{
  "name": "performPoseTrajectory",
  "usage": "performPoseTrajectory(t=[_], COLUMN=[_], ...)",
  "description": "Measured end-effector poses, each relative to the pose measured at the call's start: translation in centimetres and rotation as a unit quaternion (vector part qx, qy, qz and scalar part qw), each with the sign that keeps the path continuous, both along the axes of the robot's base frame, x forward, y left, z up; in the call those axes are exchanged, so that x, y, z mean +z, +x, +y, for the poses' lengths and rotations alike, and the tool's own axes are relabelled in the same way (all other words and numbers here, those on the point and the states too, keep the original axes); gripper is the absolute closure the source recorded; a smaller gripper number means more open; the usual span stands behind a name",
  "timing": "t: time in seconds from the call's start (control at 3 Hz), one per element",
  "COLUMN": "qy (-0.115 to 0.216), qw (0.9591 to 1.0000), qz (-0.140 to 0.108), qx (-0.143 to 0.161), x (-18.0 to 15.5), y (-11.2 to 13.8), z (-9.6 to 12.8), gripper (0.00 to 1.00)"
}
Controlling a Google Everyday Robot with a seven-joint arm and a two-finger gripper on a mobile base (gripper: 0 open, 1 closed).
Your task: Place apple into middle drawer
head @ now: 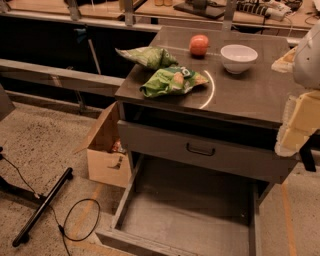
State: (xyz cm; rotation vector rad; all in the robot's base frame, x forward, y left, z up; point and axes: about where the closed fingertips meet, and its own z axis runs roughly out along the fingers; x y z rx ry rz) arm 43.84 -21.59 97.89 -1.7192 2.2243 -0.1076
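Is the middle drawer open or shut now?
Open: the middle drawer is pulled out, its floor bare. The gripper hangs at the picture's right edge.

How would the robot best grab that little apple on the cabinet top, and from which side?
Grip the apple across its round middle, coming from above: it sits free on the cabinet top, touching neither the white bowl nor the snack bags, so its sides are clear. The tool hangs at the picture's right edge, off the apple.

Lab/workshop: benches point(100, 7) w/ cables point(257, 7) behind, speckled floor point(45, 135); jaws at right edge.
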Motion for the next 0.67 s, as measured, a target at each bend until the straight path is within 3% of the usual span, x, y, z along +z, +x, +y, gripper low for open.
performPoseTrajectory(t=[0.33, 0.67], qy=[0.0, 0.011], qw=[1.0, 0.9996], qz=[0.0, -0.027], qx=[0.0, 0.002], x=[0.0, 0.2], y=[0.0, 2.5], z=[0.0, 0.3], gripper=[0.0, 0.0])
